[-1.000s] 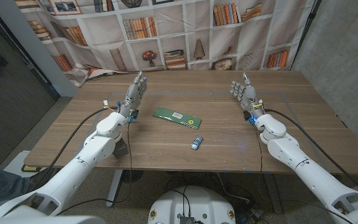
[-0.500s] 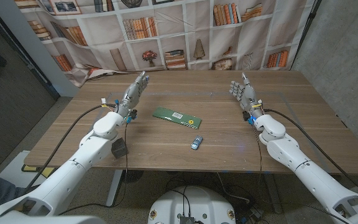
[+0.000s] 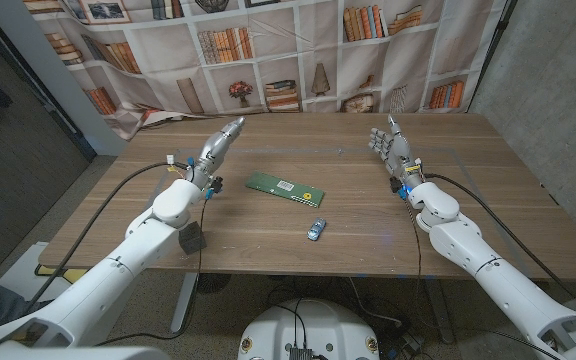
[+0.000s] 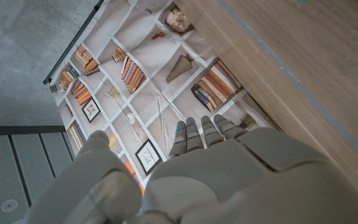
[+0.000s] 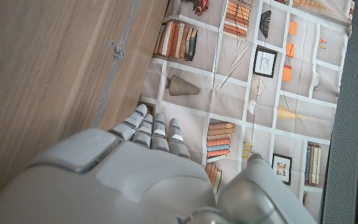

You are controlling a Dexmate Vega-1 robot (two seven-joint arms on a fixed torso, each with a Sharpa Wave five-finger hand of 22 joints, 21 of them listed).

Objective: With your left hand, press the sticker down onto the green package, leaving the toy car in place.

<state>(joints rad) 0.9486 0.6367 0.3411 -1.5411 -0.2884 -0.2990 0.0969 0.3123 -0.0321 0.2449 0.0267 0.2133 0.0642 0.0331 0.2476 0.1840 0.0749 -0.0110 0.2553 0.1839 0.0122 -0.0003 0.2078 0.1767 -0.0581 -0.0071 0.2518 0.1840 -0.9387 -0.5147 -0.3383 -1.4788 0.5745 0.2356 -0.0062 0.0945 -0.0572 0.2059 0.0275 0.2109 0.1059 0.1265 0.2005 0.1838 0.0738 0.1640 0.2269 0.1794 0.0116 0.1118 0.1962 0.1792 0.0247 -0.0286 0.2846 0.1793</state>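
Our left hand (image 3: 217, 150) hovers empty, fingers straight together; our right hand (image 3: 391, 147) likewise. One green package (image 3: 281, 186) with its sticker (image 3: 307, 195) lies between them on the table (image 3: 488, 200), one toy car (image 3: 316, 229) nearer us.

The table (image 3: 268, 235) is wood with a matt, lengthwise grain, smooth-looking. Both hands, left (image 3: 218, 148) and right (image 3: 392, 146), have pale grey, smooth plastic-looking shells with a slight sheen; the arms (image 3: 128, 262) are glossy white. The package (image 3: 282, 186) is flat, green and matt, with a small white paper-like label and a yellow sticker (image 3: 307, 194). The car (image 3: 316, 229) looks like shiny blue metal or plastic. The backdrop (image 3: 268, 60) is printed cloth, creased. The wall (image 3: 558, 70) is rough grey concrete.
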